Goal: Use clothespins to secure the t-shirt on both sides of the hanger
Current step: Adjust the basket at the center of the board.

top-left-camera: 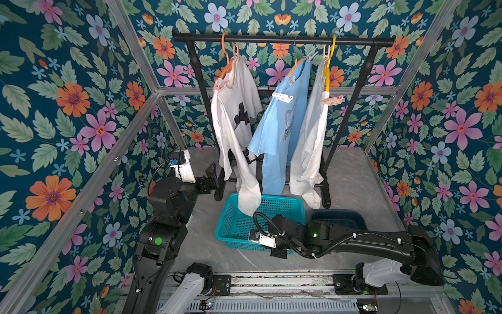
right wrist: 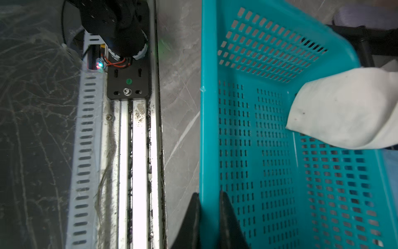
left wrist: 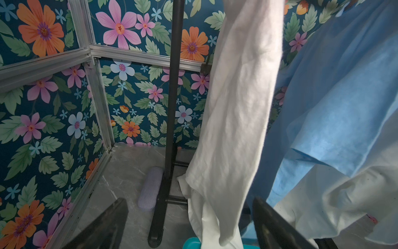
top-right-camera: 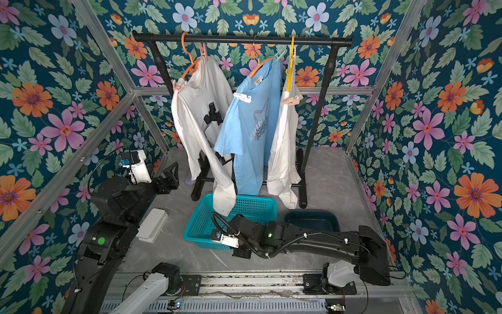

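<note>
Three t-shirts hang on the black rack: a white one on an orange hanger, a blue one, and a white one on a yellow hanger. Clothespins grip their shoulders: pink, white, pinkish beige. My left gripper stands open beside the left white shirt's hanging hem, holding nothing. My right gripper is shut on the near rim of the teal basket, one finger inside and one outside.
The white shirt's hem droops into the basket. A dark blue bin sits right of the basket, behind my right arm. A white flat box lies by my left arm. A lilac pad lies at the rack's foot.
</note>
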